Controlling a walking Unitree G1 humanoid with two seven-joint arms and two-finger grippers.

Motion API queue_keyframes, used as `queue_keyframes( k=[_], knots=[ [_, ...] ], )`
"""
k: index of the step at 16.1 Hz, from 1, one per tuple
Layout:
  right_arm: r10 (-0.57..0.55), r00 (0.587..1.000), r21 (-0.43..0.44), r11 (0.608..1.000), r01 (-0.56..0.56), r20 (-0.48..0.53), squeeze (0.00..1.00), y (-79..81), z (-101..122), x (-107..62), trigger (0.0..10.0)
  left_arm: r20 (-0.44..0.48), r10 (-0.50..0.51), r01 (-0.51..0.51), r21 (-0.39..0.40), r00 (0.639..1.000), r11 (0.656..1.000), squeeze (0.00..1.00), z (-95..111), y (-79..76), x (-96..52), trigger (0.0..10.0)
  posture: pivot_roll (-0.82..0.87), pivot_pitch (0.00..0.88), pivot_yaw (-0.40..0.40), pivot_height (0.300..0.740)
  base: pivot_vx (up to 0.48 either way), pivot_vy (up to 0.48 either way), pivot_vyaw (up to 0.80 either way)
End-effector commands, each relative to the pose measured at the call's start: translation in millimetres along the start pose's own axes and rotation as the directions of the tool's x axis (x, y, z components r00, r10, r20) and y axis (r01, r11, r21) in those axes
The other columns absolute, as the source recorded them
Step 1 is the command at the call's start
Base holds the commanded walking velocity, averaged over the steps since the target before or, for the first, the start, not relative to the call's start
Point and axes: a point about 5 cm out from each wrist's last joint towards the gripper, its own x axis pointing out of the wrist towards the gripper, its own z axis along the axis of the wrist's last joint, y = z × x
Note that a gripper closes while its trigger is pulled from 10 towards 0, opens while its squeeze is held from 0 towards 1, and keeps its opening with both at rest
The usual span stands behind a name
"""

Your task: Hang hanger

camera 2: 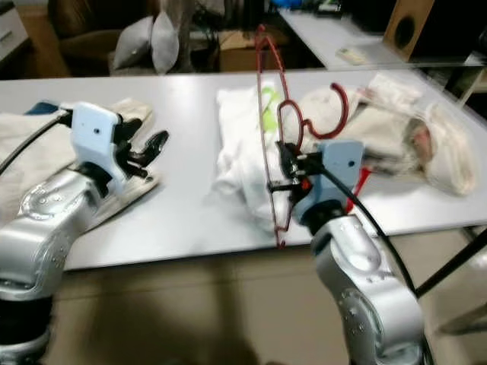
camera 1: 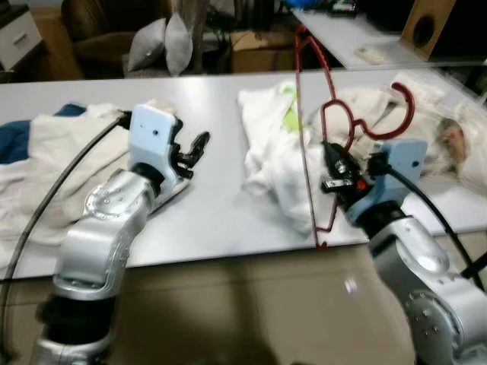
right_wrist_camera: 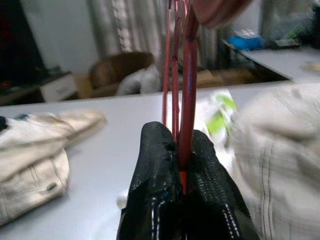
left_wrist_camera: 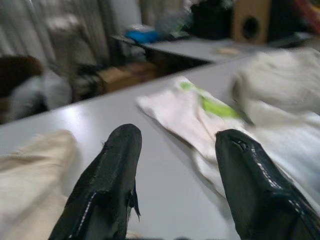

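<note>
Here the right end effector is clenched on a red hanger, holding it up on edge above the front of the grey worktop, just over a crumpled white garment with a green patch (no legible writing on it). The left end effector hovers released over the worktop beside a cream garment.

The thin red wire hanger looks smooth and slightly glossy, pinched between the right gripper's matt, finely textured black fingers. The left gripper's black fingers are mostly matt and rough. The grey table top has a smooth satin sheen; the crumpled white cloth garment is soft and matt.
</note>
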Motion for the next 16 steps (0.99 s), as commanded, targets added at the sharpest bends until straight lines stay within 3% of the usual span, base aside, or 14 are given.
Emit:
queue_keyframes(
  k=[1, 7, 9, 10, 11, 16],
  knots=[
    [-0.011, 1.0, 0.003, 1.0, 0.011, 0.004, 0.0, -0.4, -2, -0.6, 10.0, -0.003, 0.004, -0.004, 0.013, 1.0, 1.0, 0.0, -1, 3.6, -1.6, 10.0, -0.03, 0.0, 0.025, 0.74, 0.0, 0.33, 0.0],
    [-0.055, 0.993, -0.025, 0.998, 0.053, -0.102, 0.0, -6.9, -30, -11.9, 10.0, -0.05, 0.012, -0.012, 0.006, 0.999, 1.0, 0.0, -16, 4.9, -9.5, 10.0, -0.03, 0.006, 0.021, 0.74, 0.0, 0.249, 0.0],
    [-0.05, 0.992, -0.038, 0.998, 0.046, -0.116, 0.0, -7.5, -33, -15.7, 10.0, -0.059, -0.042, 0.042, -0.011, 0.997, 0.999, 0.0, -25, -0.9, -16.3, 10.0, -0.03, 0.003, 0.019, 0.74, 0.0, 0.0, 0.0],
    [-0.052, 0.991, -0.045, 0.998, 0.047, -0.12, 0.0, -8.2, -34, -16.8, 10.0, -0.078, -0.084, 0.081, -0.038, 0.993, 0.996, 0.11, -31, -3.9, -18.8, 10.0, -0.04, 0.001, 0.02, 0.74, 0.0, 0.0, 0.0],
    [-0.06, 0.991, -0.058, 0.997, 0.053, -0.123, 0.0, -10.6, -36, -18.0, 10.0, -0.1, -0.127, 0.124, -0.032, 0.987, 0.992, 1.0, -37, -7.0, -20.4, 10.0, -0.04, 0.0, 0.021, 0.74, 0.0, 0.0, 0.0],
    [-0.116, 0.984, -0.065, 0.992, 0.108, -0.138, 0.0, -29.4, -40, -23.6, 10.0, -0.176, -0.145, 0.155, 0.046, 0.974, 0.987, 1.0, -54, -8.9, -16.2, 10.0, -0.04, 0.0, 0.02, 0.74, 0.0, 0.0, 0.0]
  ],
)
